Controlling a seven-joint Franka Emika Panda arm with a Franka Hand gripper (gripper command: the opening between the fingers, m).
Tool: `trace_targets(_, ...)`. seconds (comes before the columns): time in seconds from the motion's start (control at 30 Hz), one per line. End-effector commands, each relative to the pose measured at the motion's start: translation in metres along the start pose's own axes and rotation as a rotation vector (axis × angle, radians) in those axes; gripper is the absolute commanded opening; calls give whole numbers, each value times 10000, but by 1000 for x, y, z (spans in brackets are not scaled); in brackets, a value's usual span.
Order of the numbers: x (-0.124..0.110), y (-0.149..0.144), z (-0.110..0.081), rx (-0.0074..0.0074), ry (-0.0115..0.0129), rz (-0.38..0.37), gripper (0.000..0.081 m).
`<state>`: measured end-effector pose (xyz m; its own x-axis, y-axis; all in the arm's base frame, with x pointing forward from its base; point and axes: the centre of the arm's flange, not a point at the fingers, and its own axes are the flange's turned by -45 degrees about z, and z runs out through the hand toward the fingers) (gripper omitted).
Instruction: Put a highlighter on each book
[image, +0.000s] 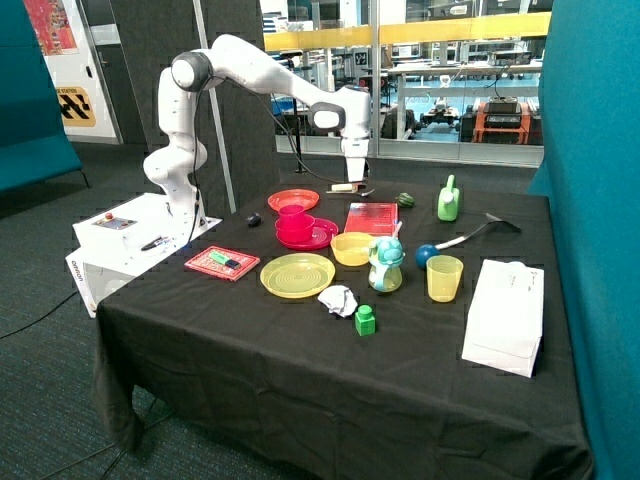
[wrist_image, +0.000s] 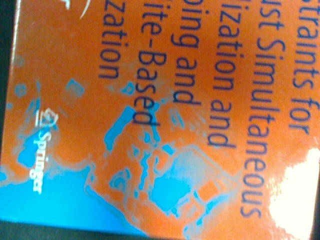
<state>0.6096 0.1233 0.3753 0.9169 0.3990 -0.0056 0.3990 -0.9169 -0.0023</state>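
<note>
Your end effector (image: 355, 180) hangs above the far book (image: 371, 217); grip state: cannot tell. The near book (image: 222, 263) carries 1 highlighter (image: 224, 259), left of the far book.

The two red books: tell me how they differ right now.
The near book by the yellow plate already carries a highlighter; the far book behind the yellow bowl shows no highlighter on its cover. The near book lies at the table's edge nearest the robot's base, turned askew; the far book sits deeper among the dishes, below the gripper. Both are thin, flat and red.
</note>
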Motion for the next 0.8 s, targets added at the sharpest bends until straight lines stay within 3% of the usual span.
trace_targets(0.0,17,0,18,-23,56,237,0)
trace_targets(0.77,33,-9,56,-22,56,509,0)
